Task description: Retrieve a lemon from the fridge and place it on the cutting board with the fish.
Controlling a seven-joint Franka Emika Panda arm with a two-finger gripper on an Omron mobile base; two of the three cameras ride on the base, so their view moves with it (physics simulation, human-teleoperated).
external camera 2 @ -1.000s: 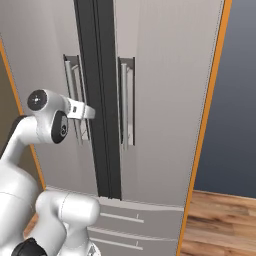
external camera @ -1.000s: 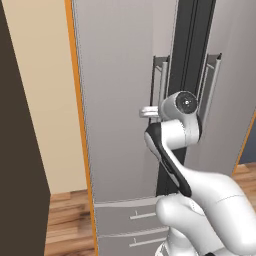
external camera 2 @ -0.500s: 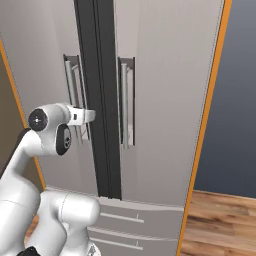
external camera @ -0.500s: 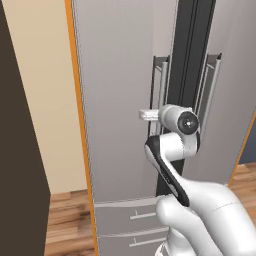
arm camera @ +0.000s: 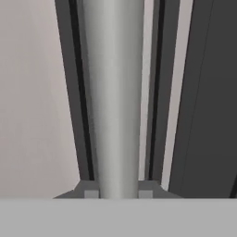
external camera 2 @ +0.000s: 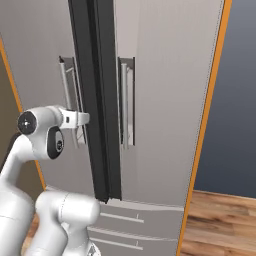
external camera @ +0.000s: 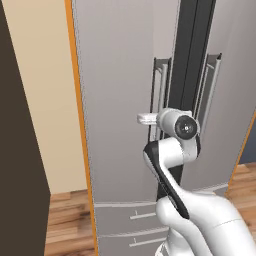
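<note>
Gripping the left door's handle is what the pincer is doing right now: the hand view looks straight along the silver bar, and the two small finger tips sit pressed against either side of it at the bottom of the picture. So the jaws are clamped on the bar, not spread.

From the left base view, the white arm comes up from the lower right, and the hand reaches the handle roughly at its lower half. In the right base view the same hand pokes in at the left bar while the right door's handle stands free, well apart from it.

The fridge is the tall grey double-door unit, and the left door has begun to open while the right one looks shut, with a dark vertical strip running down the middle between them. Two grey drawers sit at the bottom. Orange trim frames the sides, and there's wood floor below.

Can't tell where the lemon is with the left door only just ajar.
</note>
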